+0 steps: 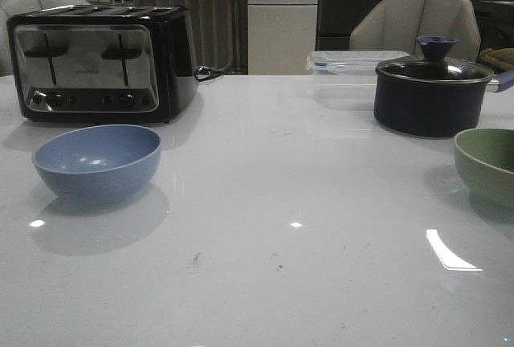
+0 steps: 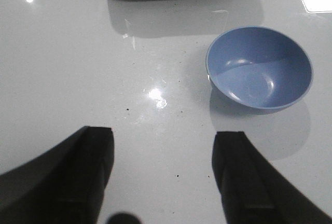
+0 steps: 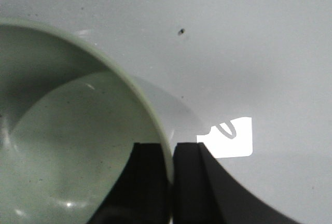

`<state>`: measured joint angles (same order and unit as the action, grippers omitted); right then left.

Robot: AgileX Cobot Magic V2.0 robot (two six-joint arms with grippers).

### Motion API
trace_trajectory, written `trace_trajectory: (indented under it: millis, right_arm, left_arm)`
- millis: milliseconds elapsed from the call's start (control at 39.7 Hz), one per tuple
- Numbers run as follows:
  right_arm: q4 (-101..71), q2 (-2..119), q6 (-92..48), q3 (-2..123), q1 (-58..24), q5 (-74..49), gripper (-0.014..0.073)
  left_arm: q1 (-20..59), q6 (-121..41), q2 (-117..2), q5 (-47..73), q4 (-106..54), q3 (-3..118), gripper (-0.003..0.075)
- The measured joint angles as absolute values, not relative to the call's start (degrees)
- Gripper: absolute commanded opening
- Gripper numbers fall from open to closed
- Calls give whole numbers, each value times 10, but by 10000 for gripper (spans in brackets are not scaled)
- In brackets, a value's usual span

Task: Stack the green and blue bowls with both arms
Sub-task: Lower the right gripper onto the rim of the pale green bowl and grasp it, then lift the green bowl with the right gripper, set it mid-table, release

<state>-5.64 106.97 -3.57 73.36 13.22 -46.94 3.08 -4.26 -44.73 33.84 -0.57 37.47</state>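
The dusty blue bowl (image 1: 97,161) stands upright on the white table at the left, in front of the toaster. It also shows in the left wrist view (image 2: 259,68), beyond and to one side of my left gripper (image 2: 163,136), which is open and empty above bare table. The pale green bowl (image 1: 487,164) sits at the right edge of the front view, partly cut off. In the right wrist view my right gripper (image 3: 171,149) is shut on the green bowl's (image 3: 62,146) rim, one finger inside and one outside. Neither arm shows in the front view.
A black-and-silver toaster (image 1: 100,59) stands at the back left. A dark lidded pot (image 1: 431,91) stands at the back right, just behind the green bowl, with a clear plastic container (image 1: 349,74) beside it. Chairs stand beyond the table's far edge.
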Motion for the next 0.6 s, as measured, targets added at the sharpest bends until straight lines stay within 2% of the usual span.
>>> trace_trajectory:
  millis: [76,328,605]
  right_arm:
    - [-61,1066,-44,735,132,-472,56]
    - [-70,1003,-53,735,93,-482,56]
    - [-101,954,-55,735,-72,-483,56]
  left_arm:
    - [31,-43,-447,338,-6,375,475]
    - [31,-43,-447,338,-6,375,475]
    - [31,-43,-447,337,-6,375,475]
